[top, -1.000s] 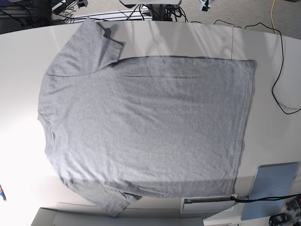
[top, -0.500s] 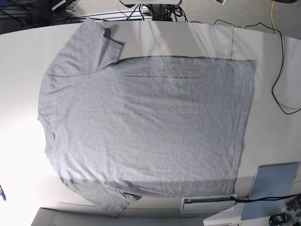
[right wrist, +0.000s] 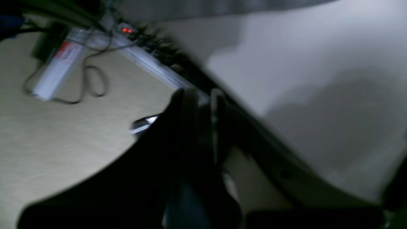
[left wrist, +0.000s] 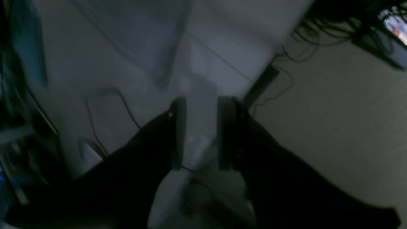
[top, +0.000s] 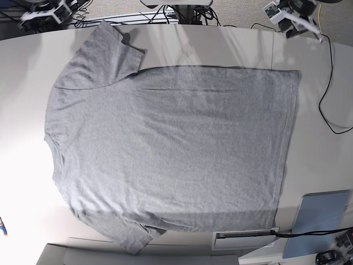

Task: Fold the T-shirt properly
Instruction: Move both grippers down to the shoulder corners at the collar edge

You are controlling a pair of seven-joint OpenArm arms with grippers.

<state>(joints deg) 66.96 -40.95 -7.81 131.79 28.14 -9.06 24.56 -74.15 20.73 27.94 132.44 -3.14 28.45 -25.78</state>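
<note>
Lying flat and spread out on the pale white counter [top: 325, 160], the large heather-grey short-sleeved cotton T-shirt [top: 171, 149] shows its plain side up, collar toward the base view's left edge, hem toward its right, one sleeve pointing to the far edge and the other to the near edge. No lettering or label can be read on the cloth in any view.

Only the base view shows the whole shirt; it also shows a light blue flat panel [top: 320, 221] near the counter's near right corner and a black cable [top: 330, 72] trailing over the right side.

At the base view's far edge, the left gripper [top: 292, 16] sits at top right and the right gripper [top: 47, 11] at top left, both off the shirt.

The left wrist view, dark and blurred, shows the left gripper [left wrist: 202, 133] with its jaws parted and nothing between them, above the counter edge and beige floor.

The right wrist view, also blurred, shows the right gripper [right wrist: 202, 121] with jaws only narrowly apart, holding nothing, and a white power strip [right wrist: 57, 70] with a red marking too smeared to read.
</note>
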